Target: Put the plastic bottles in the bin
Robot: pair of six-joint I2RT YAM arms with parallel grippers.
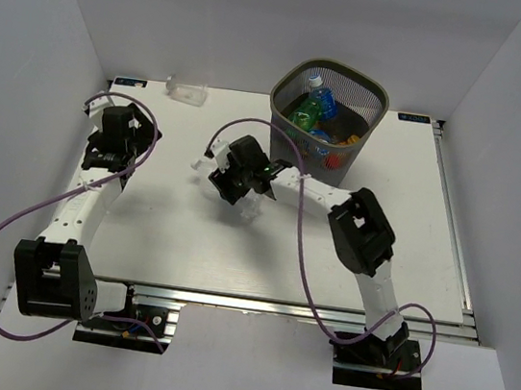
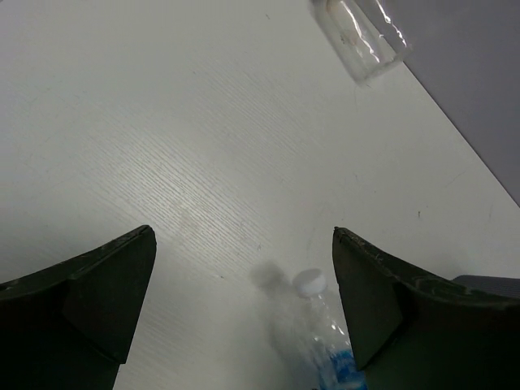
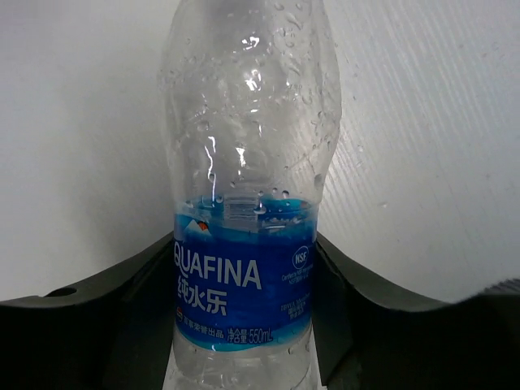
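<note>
In the right wrist view a clear plastic bottle [image 3: 244, 162] with a blue label fills the gap of my right gripper [image 3: 244, 268], and both dark fingers press against the label. From above, the right gripper [image 1: 241, 181] sits left of the table's middle, in front of the bin [image 1: 371, 99]. Inside the dark wire-mesh bin lie a green bottle [image 1: 303, 116], a blue-labelled one [image 1: 321, 97] and something orange. My left gripper [image 2: 244, 276] is open above the table; the white-capped, blue-labelled bottle [image 2: 321, 325] in its wrist view, close to the right finger [image 2: 374, 301], is the one in my right gripper. The left gripper [image 1: 113, 140] is at the far left.
A plain clear bottle [image 1: 186, 90] lies at the far edge of the table, also at the top of the left wrist view as the same clear bottle [image 2: 361, 32]. White walls enclose the table on three sides. Purple cables loop from both arms.
</note>
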